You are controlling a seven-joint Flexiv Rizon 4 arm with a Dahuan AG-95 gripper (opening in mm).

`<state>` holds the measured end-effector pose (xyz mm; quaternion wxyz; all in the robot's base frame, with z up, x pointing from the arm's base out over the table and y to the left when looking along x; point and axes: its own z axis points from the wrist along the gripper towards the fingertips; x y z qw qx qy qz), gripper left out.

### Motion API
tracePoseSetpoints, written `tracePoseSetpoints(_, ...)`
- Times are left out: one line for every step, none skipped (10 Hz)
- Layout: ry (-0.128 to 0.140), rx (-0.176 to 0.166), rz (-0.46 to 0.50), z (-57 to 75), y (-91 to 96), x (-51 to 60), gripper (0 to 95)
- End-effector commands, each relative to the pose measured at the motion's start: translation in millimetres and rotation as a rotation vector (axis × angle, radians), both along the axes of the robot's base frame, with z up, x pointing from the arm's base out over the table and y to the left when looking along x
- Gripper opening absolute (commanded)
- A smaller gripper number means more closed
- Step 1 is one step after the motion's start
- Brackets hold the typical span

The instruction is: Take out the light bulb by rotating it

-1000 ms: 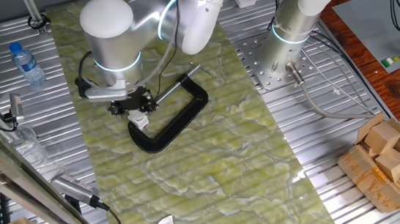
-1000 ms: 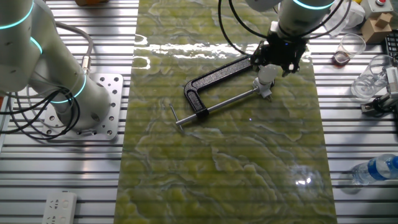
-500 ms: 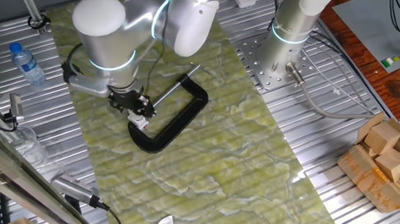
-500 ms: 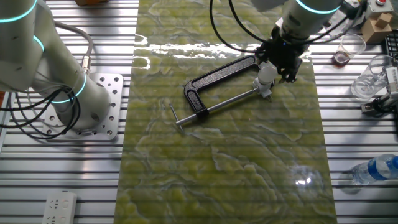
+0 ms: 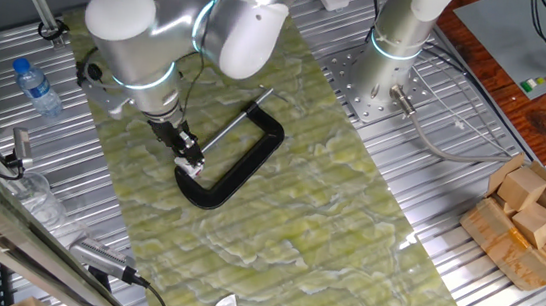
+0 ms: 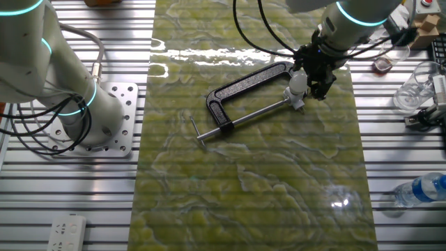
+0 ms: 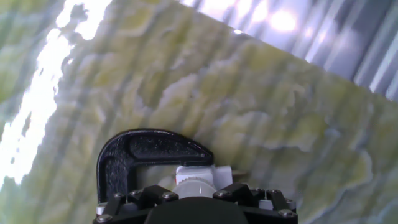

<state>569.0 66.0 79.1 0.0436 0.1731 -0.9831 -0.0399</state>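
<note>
The hand is open at the light bulb, upper right of the other fixed view, at the jaw end of the black C-clamp on the green-marbled bench. No readable writing shows.

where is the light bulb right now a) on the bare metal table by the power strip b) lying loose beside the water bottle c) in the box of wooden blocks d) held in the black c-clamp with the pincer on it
d: the light bulb sits at the jaw end of the black c-clamp, and the pincer is down on it; whether the pincer is shut cannot be told.
</note>
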Motion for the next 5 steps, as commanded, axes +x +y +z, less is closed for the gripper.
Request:
tracePoseSetpoints(0.014,0.006,-0.094,-0.9,-0.8,-1.3,76.0)
tracePoseSetpoints(0.013,0.004,-0.097,-1.1,-0.8,-1.3,76.0)
tracePoseSetpoints(0.012,0.002,-0.103,-1.2,-0.9,-1.4,76.0)
tracePoseSetpoints(0.004,0.002,-0.112,-1.5,-1.0,-1.4,76.0)
tracePoseSetpoints(0.001,0.002,-0.12,-1.7,-1.1,-1.4,76.0)
